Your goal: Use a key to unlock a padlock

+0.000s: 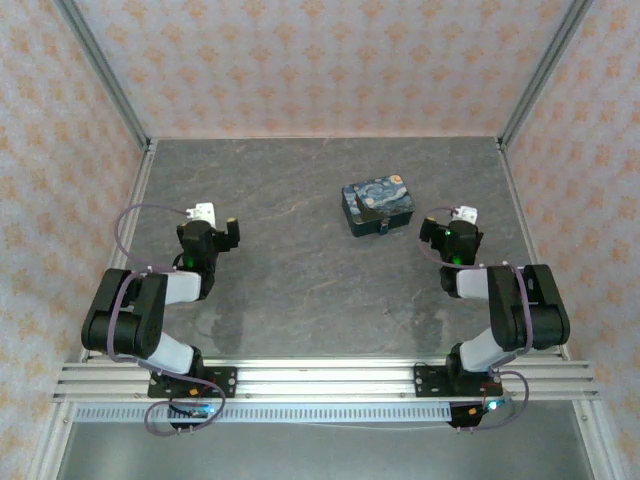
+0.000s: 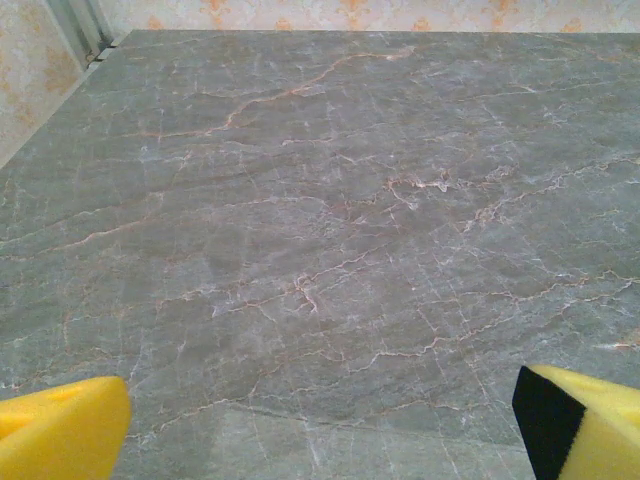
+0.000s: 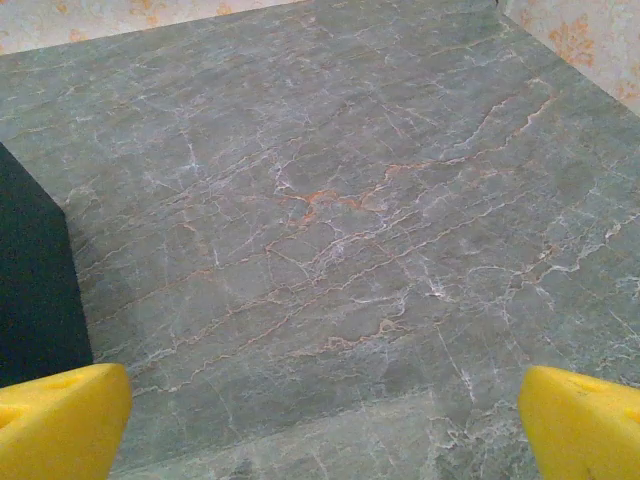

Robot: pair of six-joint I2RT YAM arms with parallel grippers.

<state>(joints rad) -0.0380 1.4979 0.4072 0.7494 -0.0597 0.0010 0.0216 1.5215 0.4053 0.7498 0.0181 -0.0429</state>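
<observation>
Our left fingers (image 2: 60, 432) and right fingers (image 3: 585, 425) gape empty; we risk skidding the tiny padlock (image 1: 384, 229) on the tin's front.

Padlock (image 1: 383, 228): one, tiny, dark-bodied; hangs on the front of the painted tin (image 1: 378, 198), at its 5 o'clock edge.
</observation>
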